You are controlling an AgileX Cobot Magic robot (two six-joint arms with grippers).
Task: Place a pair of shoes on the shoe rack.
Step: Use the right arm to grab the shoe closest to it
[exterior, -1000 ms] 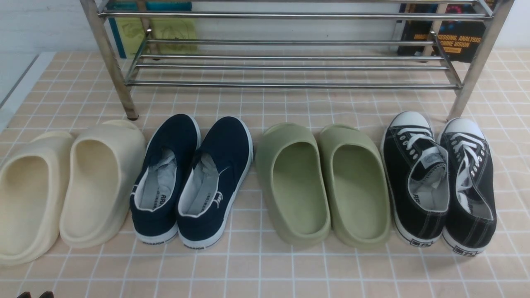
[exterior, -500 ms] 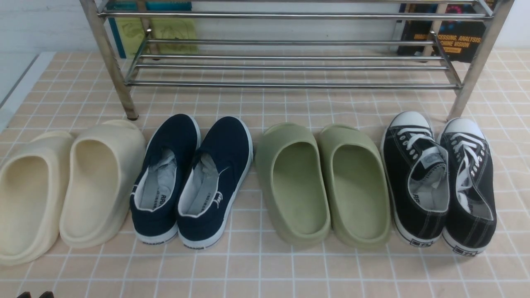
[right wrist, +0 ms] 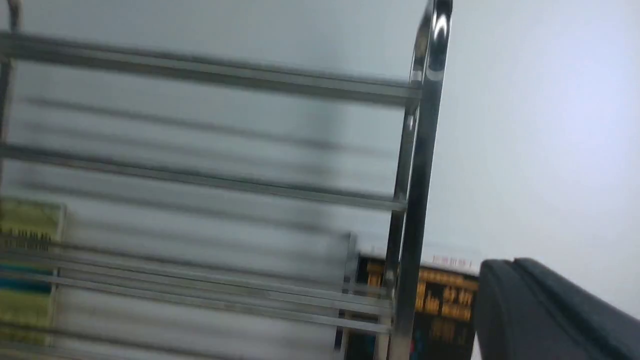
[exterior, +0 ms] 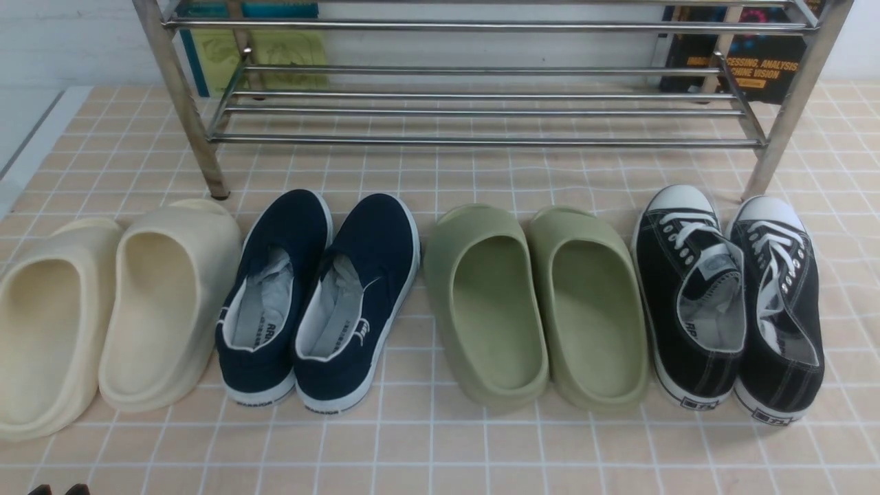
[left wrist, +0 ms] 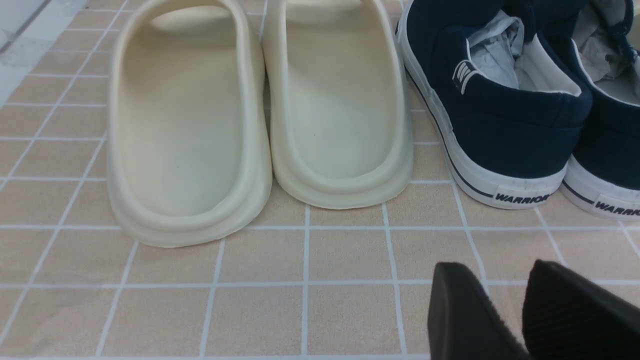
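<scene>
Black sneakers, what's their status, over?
Left claw open, empty; right claw shut. Black sneakers on floor, not on rack. Olive clogs close beside them.

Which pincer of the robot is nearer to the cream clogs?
Left. The left pincer is on the near side of the cream clogs; the right pincer faces the shoe rack, with no clogs in its wrist view.

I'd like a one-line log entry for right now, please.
black sneakers: on floor, beside green clogs | shoe rack: behind them | left gripper: open, empty | right gripper: shut
</scene>
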